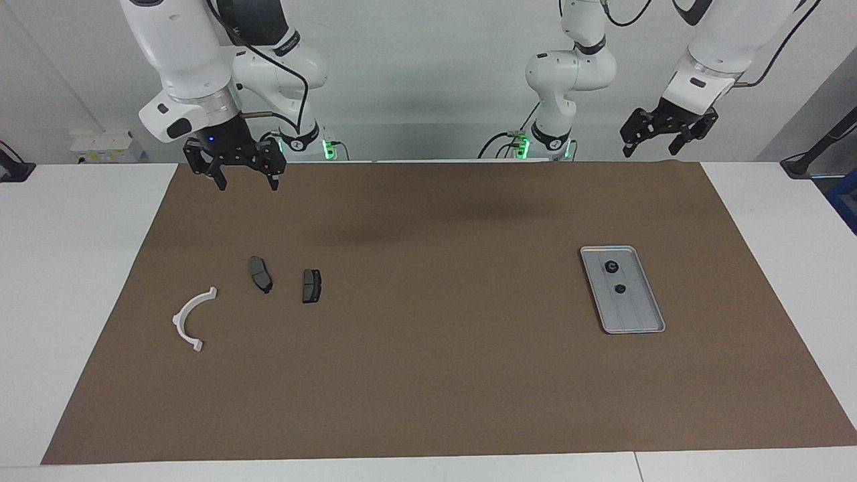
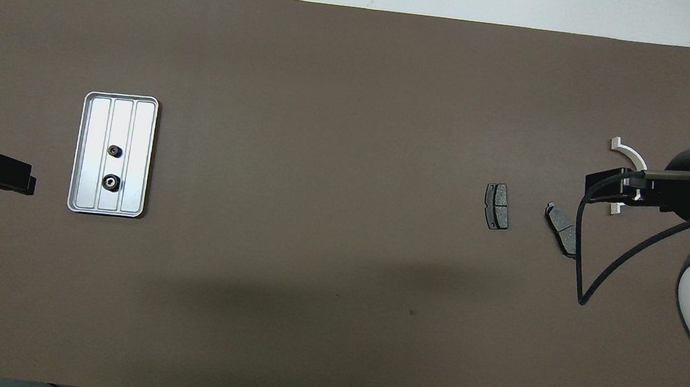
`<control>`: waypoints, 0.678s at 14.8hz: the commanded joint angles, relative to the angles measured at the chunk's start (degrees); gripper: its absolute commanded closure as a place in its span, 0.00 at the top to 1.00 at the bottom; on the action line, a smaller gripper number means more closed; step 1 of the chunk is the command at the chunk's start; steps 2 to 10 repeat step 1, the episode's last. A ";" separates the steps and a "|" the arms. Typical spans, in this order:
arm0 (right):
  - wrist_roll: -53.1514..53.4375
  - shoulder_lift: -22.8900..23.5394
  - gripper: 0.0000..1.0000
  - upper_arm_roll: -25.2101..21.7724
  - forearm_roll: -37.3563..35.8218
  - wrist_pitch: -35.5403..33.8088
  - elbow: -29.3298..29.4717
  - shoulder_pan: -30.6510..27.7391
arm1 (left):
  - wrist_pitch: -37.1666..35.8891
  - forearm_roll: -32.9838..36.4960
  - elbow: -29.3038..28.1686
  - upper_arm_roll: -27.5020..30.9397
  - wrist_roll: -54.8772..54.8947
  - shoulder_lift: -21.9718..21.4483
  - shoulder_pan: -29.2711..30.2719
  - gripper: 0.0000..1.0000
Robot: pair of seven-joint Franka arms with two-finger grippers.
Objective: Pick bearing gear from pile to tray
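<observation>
The silver tray (image 1: pixel 641 320) lies toward the left arm's end of the table. Two small black round bearing gears (image 1: pixel 611 267) (image 1: pixel 620 289) rest in it. The pile lies toward the right arm's end: a white half-ring bracket (image 1: pixel 189 314) and two dark grey plates (image 1: pixel 260 274) (image 1: pixel 311 286). My right gripper (image 1: pixel 246 182) is open and empty, raised over the pile. My left gripper (image 1: pixel 653 148) is open and empty, raised at its own end. In the overhead view the right gripper (image 2: pixel 605 187) covers part of the bracket (image 2: pixel 628 150); the tray (image 2: pixel 138 157) lies beside the left gripper (image 2: pixel 3 174).
A brown mat (image 1: pixel 435 375) covers most of the white table (image 1: pixel 73 281). The right arm's black cable (image 2: pixel 583 272) hangs in a loop over the mat beside the plates (image 2: pixel 497 206) (image 2: pixel 562 228).
</observation>
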 commanded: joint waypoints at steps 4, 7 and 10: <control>0.20 -0.80 1.00 0.29 0.96 0.94 -0.76 -0.68 | 0.24 -0.86 -0.03 0.30 0.81 -0.06 -0.46 1.00; 0.20 -0.80 1.00 0.29 0.96 0.94 -0.76 -0.68 | 0.24 -0.86 -0.03 0.30 0.81 -0.06 -0.46 1.00; 0.20 -0.80 1.00 0.29 0.96 0.94 -0.76 -0.68 | 0.24 -0.86 -0.03 0.30 0.81 -0.06 -0.46 1.00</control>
